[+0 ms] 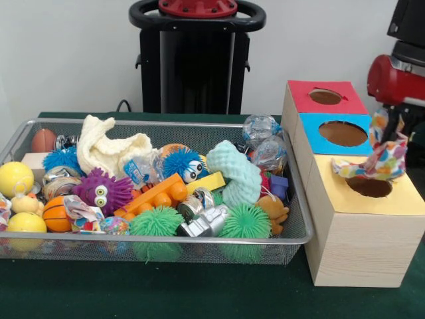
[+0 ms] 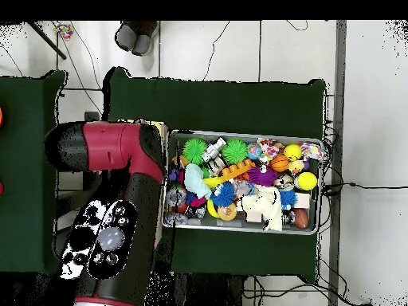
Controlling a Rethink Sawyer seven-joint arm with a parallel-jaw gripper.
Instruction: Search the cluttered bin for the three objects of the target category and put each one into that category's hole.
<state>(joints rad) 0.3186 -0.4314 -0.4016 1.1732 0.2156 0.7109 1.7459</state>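
Note:
At the right of the front view my gripper [image 1: 393, 133] is shut on a colourful patterned cloth [image 1: 375, 158]. The cloth hangs from it, its lower end just above the round hole [image 1: 369, 187] in the yellow-topped box [image 1: 398, 203]. Most of the fingers are hidden by the cloth. A cream knitted cloth [image 1: 106, 149] and a mint green cloth [image 1: 236, 174] lie in the wire bin [image 1: 166, 124] among the toys. In the overhead view the red arm [image 2: 119, 207] covers the boxes and the gripper, with the bin [image 2: 319, 191] to its right.
Behind the yellow box stand a blue-topped box [image 1: 317, 138] and a red-topped box [image 1: 299, 93], each with a round hole. The bin holds several balls, spiky green balls [image 1: 156, 222], fuzzy toys, an orange brick [image 1: 156, 193] and wrapped items.

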